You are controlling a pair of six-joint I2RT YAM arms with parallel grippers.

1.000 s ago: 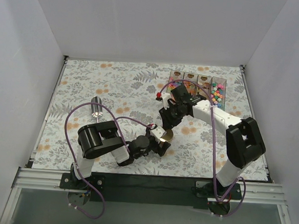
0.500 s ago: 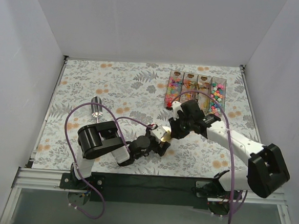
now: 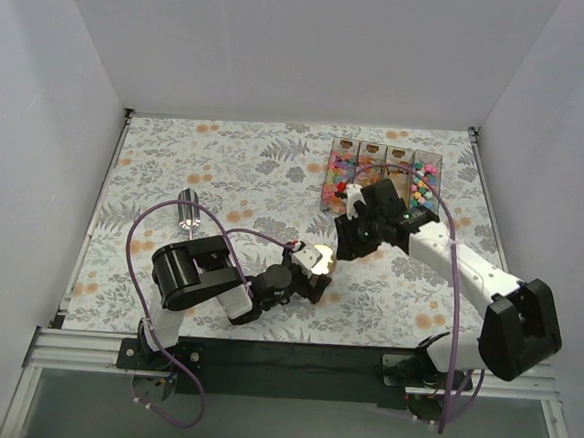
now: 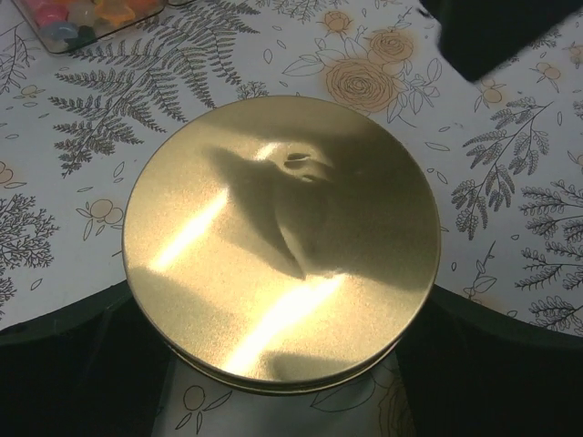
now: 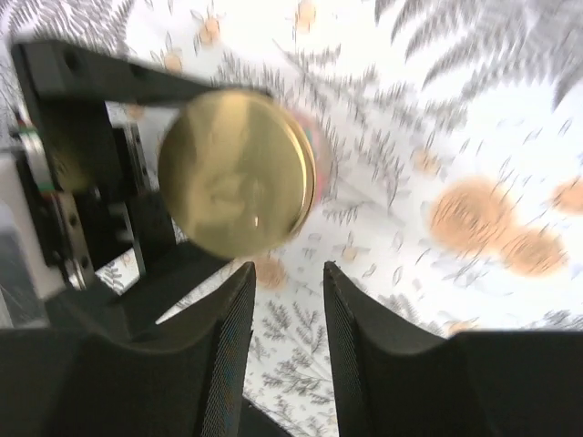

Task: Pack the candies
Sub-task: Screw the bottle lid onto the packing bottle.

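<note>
Table (image 3: 176, 161), fern-print cover. Clear tray (image 3: 372, 146) stood at far right. Round gold tin (image 4: 282, 241) was clamped in left gripper (image 3: 311, 273). Right gripper (image 5: 285, 278) hung between tin and tray, jaws apart (nothing between them). Metal utensil (image 3: 188, 215) lay well left. Candies (image 3: 423, 183), mixed colours, filled the tray.

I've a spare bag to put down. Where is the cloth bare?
Bare: far cloth between the metal tool and the candies; near cloth right of the gold tin. Crowded: the middle, around that tin.
</note>
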